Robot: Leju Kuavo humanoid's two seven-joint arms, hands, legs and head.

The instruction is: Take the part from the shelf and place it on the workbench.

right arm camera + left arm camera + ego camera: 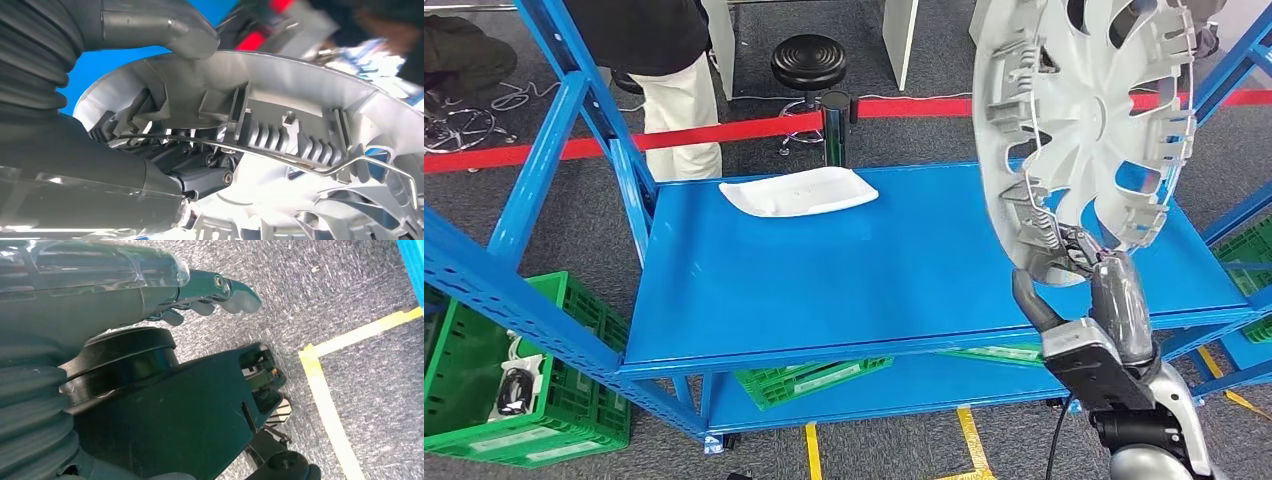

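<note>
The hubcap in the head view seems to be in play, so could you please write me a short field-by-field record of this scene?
held part: silver hubcap, upright, raised above the shelf
right hand: right hand grips the hubcap's lower rim
left hand: left hand holds nothing, hanging over grey carpet beside yellow floor tape
shelf: blue shelf, top level carries a white tray
below: green crates by the shelf on the floor
behind: red barrier tape, black stool, a person standing

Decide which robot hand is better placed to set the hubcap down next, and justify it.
The right robot hand: it already grips the silver hubcap by its rim above the blue shelf. The left robot hand hangs over the floor, holding nothing.
</note>
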